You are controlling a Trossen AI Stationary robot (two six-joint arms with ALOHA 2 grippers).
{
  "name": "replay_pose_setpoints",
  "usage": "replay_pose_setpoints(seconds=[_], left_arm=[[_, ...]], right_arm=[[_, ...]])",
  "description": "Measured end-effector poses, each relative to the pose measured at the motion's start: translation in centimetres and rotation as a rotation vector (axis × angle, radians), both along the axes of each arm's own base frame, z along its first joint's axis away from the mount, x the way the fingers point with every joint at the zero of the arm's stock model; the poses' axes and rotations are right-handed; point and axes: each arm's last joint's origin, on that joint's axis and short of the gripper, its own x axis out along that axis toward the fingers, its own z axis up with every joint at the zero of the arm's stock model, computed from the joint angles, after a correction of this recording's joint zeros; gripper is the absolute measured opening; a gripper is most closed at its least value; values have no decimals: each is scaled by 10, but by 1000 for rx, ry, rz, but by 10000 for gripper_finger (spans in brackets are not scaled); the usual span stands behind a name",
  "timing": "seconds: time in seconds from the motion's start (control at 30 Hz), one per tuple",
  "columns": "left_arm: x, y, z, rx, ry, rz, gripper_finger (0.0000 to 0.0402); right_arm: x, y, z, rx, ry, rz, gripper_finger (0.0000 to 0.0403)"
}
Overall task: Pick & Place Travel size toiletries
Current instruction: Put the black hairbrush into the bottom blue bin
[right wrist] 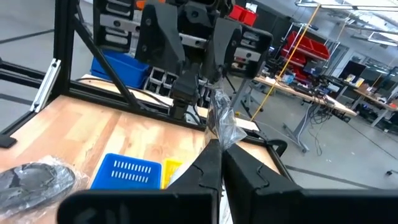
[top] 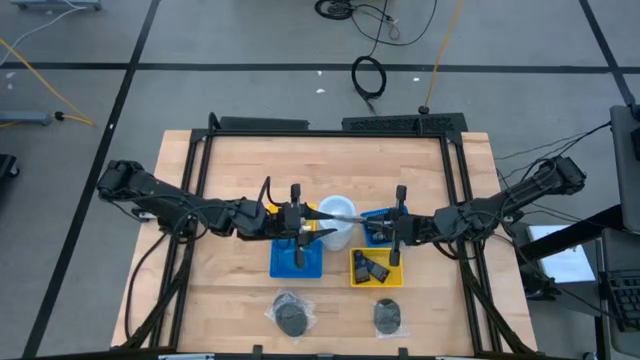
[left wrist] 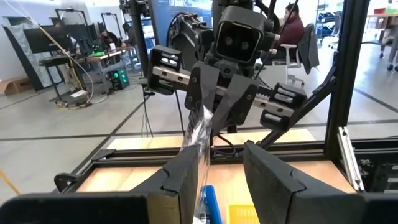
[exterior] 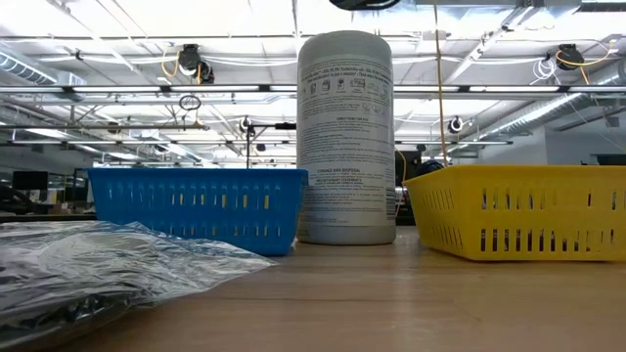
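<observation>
The right gripper (right wrist: 217,148) has its fingers pinched tight on a strip of clear wrap (right wrist: 222,121). The left gripper (left wrist: 217,158) faces it, with its fingers apart. The wrap hangs in that gap, next to one finger (left wrist: 181,174). It cannot be told if that finger really touches it.

The wrap is up in the air between the two grippers, above the white tub (top: 338,235) in the middle of the table. It is pulled long and thin. Its long way runs from one gripper to the other, across the table from side to side. What is inside it does not show.

What could go wrong:
- The wrap is thin and slippery, so it could slide out of the right fingers and fall on the tub and not into the blue basket (top: 310,266) or the yellow basket (top: 353,270).
- If the left fingers close on only the edge, the wrap might tear or slip away.
- The two grippers are very near each other, so they could bump.
</observation>
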Motion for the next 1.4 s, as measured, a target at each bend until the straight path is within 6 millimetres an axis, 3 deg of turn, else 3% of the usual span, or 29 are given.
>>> replay_pose_setpoints(seconds=[0.43,0.93,1.03,1.17,1.4], left_arm=[[0,1,1,30,-4,27,129],[0,3,-5,47,58,56,127],[0,3,-7,64,72,55,97],[0,2,-7,77,77,39,20],[0,2,-8,66,87,20,8]], right_arm=[[0,0,-4,32,34,-2,0],[0,2,7,-13,-67,60,0],[1,3,7,-12,-69,79,0],[1,2,8,-16,-70,74,0],[1,1,7,-31,-62,75,9]])
